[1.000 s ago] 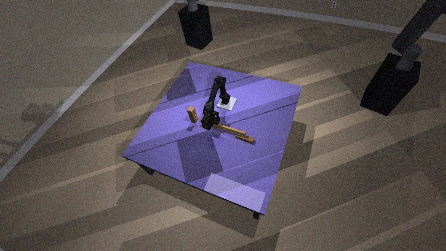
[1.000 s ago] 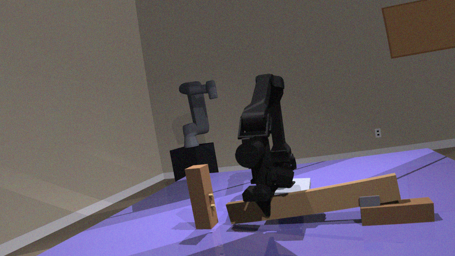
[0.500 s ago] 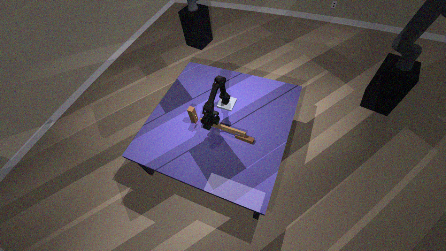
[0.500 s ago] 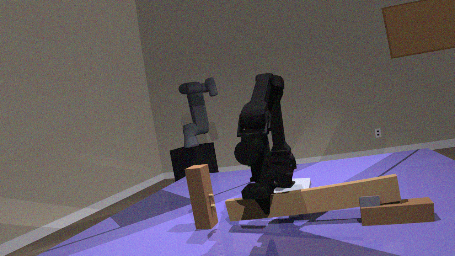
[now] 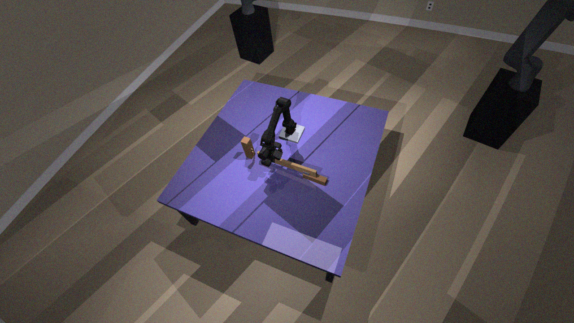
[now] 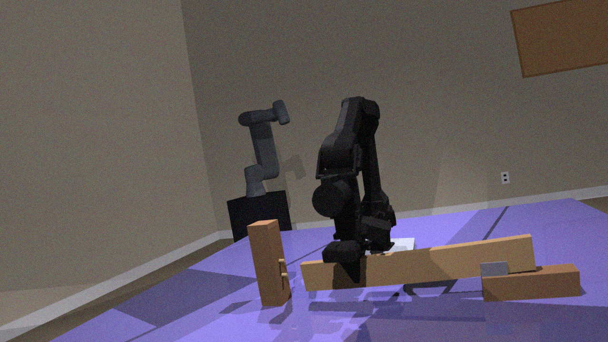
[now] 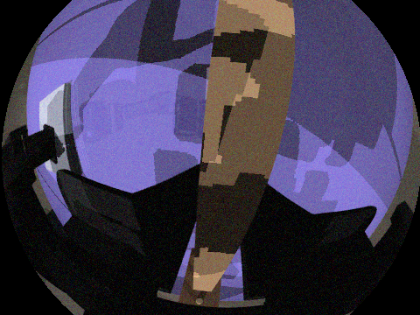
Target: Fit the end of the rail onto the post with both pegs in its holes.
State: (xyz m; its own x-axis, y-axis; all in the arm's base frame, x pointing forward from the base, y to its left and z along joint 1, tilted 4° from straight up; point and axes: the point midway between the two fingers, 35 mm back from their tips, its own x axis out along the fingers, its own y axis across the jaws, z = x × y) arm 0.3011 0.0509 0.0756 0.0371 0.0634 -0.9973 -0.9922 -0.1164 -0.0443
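The light wooden rail (image 5: 294,166) (image 6: 408,265) (image 7: 254,131) slopes, its near end lower than its far end. Its near end hangs a little above the table, a small gap from the post. The far end sits in the grey bracket (image 6: 494,268) on the low footboard block (image 5: 322,180) (image 6: 539,284). The upright post (image 5: 247,147) (image 6: 267,263) has two pegs (image 6: 282,268) facing the rail end, outside it. My gripper (image 5: 273,159) (image 6: 353,274) (image 7: 223,210) is shut on the rail near its near end. The holes in the rail end are hidden.
The purple table (image 5: 208,188) (image 6: 204,306) carries all of this. My arm's base stands on a pale plate (image 5: 296,138) (image 6: 404,243) behind the rail. Two other arms stand on black pedestals (image 5: 252,38) (image 5: 501,108) beyond the table.
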